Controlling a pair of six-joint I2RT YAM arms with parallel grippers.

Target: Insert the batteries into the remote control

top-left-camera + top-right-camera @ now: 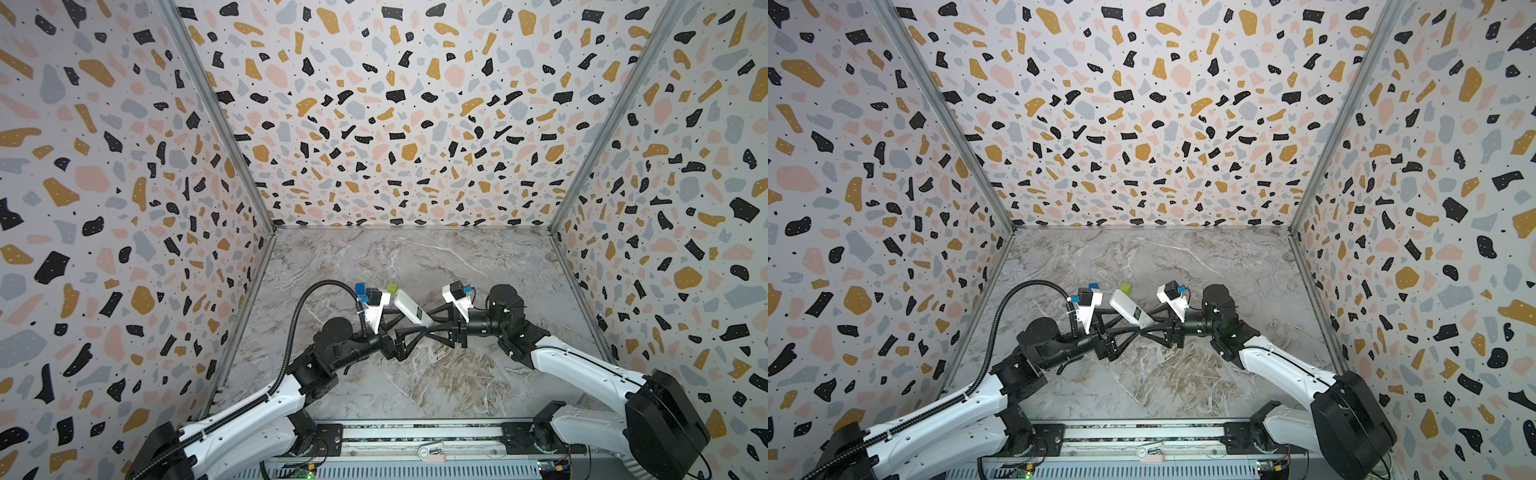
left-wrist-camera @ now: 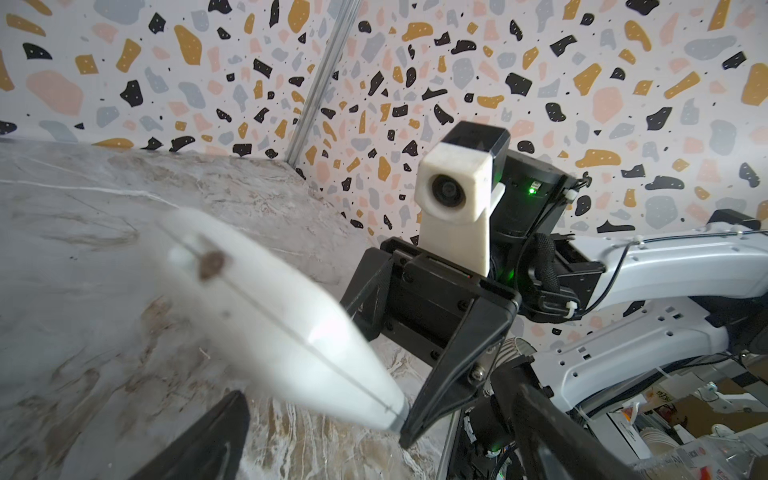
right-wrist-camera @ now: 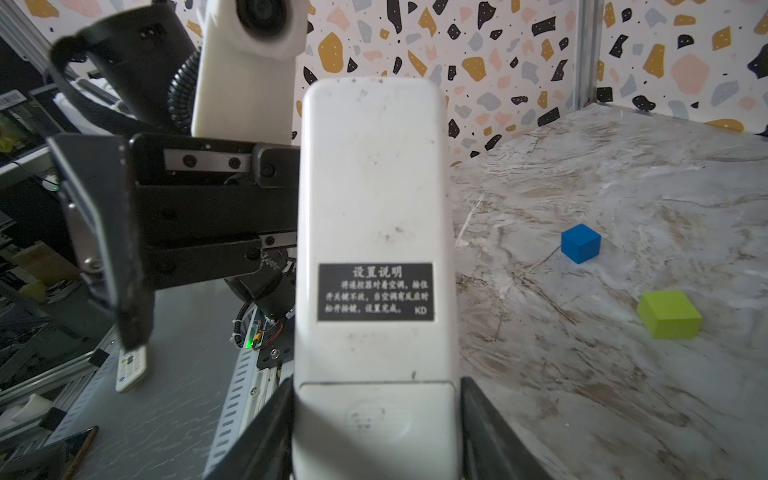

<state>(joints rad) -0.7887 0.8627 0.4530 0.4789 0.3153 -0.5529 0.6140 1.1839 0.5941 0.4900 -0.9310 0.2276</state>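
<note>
**Remote control held aloft by one end: slip and collision risks noted**

The remote control (image 3: 374, 232) is found lifted clear of the marble table (image 3: 623, 166), white back uppermost and black label (image 3: 375, 291) legible. It is clamped across its width, at the battery cover (image 3: 376, 415) end, by the right gripper (image 3: 376, 436). The rest of its length projects unsupported. The left gripper (image 2: 374, 399) is seen with its jaws spread wide, close to that same end, and contact with the remote cannot be confirmed. The cover appears seated. The batteries are not visible in any view, and whether they are already inside cannot be told.

Risks assessed:

1. Pivot or slip. With only one end pinched on smooth plastic, the long free end could be levered downward by any push, and the remote could be dropped onto the table.
2. Finger collision. Both sets of fingers are crowded around one short section. If the left jaws were closed or advanced carelessly, the right fingers could be struck and the grip dislodged.
3. Cover blocked. The cover is flanked by the right fingers, so it is judged likely to bind if sliding were attempted under that clamp.
4. Stray objects. A blue cube (image 3: 580, 243) and a green cube (image 3: 669, 313) lie on the table beyond the remote, which could land unevenly if set down there.
</note>
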